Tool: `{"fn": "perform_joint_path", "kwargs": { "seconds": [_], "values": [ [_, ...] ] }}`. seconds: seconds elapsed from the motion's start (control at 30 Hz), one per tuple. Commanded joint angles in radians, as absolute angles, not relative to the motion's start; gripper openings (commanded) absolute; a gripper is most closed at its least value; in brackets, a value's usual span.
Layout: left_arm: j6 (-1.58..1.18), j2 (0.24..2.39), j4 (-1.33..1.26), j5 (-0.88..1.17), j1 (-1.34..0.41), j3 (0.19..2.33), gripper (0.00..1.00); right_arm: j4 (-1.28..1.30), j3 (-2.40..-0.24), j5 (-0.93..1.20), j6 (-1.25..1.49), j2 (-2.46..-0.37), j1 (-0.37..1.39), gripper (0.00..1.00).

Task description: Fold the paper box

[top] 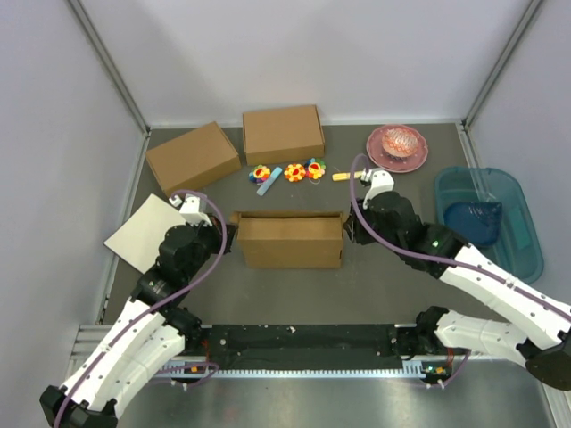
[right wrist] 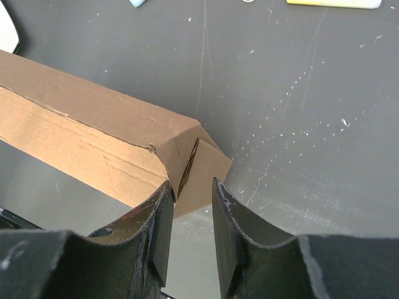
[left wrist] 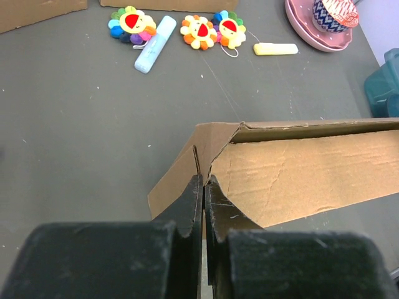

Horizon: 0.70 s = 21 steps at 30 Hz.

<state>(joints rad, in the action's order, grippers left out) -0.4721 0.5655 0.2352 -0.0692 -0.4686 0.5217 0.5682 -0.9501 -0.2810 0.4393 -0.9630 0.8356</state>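
The paper box stands mid-table as a long, partly formed brown cardboard shape. My left gripper is at its left end. In the left wrist view the box fills the right half, and the gripper is shut with a thin end flap pinched between its fingers. My right gripper is at the box's right end. In the right wrist view it is open, its left finger touching the folded end flap of the box, and nothing is gripped.
Two formed brown boxes stand at the back. An off-white board lies at the left. Flower toys, a blue stick, a pink plate and a teal tray lie behind and to the right.
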Motion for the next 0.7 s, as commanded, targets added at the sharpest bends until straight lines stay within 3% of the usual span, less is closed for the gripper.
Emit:
{"fn": "perform_joint_path", "kwargs": {
  "seconds": [0.0, 0.67],
  "values": [
    [-0.445, 0.583, 0.273, -0.13, -0.469, 0.517, 0.0, 0.575, -1.015, -0.321, 0.419, -0.992, 0.839, 0.31],
    [-0.414, 0.646, 0.247, -0.173, -0.514, 0.548, 0.0, 0.526, -1.068, -0.324, 0.394, -1.074, 0.839, 0.34]
  ]
}}
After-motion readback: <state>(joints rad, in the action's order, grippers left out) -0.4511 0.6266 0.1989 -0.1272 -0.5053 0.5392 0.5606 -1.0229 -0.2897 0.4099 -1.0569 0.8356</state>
